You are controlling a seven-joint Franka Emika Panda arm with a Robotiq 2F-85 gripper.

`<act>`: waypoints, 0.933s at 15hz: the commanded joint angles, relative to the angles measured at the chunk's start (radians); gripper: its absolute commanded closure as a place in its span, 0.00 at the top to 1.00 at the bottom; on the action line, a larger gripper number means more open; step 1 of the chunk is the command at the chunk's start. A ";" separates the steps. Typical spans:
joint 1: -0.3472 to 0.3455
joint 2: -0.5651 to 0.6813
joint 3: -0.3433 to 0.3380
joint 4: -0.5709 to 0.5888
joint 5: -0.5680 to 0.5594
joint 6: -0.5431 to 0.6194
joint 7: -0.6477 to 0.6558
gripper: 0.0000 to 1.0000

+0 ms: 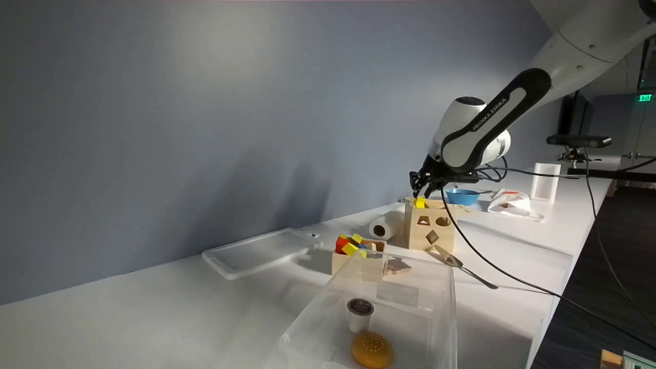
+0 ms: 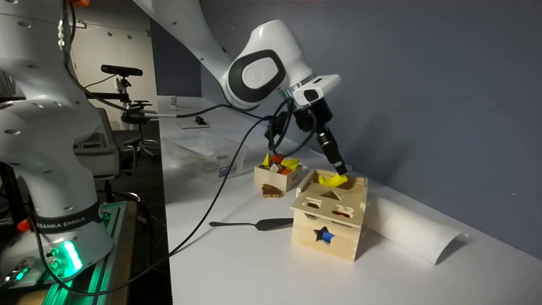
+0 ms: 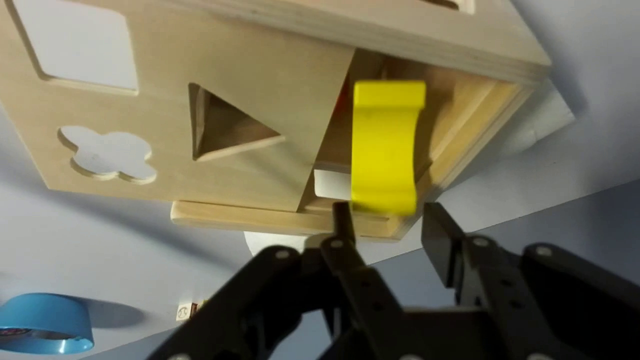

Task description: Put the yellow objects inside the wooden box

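A yellow bridge-shaped piece sits tilted at the part-open top of the taller wooden cube. It also shows in both exterior views. My gripper is at that opening, fingers apart. The piece's near end lies at the fingertips, close to the left finger with a small gap to the right one. In an exterior view the fingertips meet the piece's raised end. The low wooden box stands beyond the cube, holding more yellow pieces among red, blue and plain ones.
A clear plastic bin holds a toy bun and a small cup. A cake server lies beside the cube, a white paper roll along its wall side. A blue bowl and a cable are near.
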 commanded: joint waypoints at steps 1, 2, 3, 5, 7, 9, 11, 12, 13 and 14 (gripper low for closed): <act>0.004 -0.013 0.001 -0.008 -0.053 0.027 0.054 0.73; 0.005 -0.024 0.001 -0.009 -0.068 0.037 0.060 0.80; 0.006 -0.038 0.002 -0.013 -0.087 0.045 0.057 0.88; 0.021 -0.072 0.018 -0.033 -0.075 0.087 -0.026 0.99; 0.067 -0.112 0.046 -0.069 0.013 0.087 -0.171 1.00; 0.132 -0.139 0.065 -0.103 0.116 0.067 -0.292 1.00; 0.225 -0.147 0.061 -0.127 0.265 0.046 -0.437 1.00; 0.274 -0.148 0.052 -0.132 0.340 0.028 -0.513 1.00; 0.319 -0.144 0.044 -0.132 0.406 0.006 -0.584 1.00; 0.363 -0.143 0.033 -0.130 0.469 -0.020 -0.658 1.00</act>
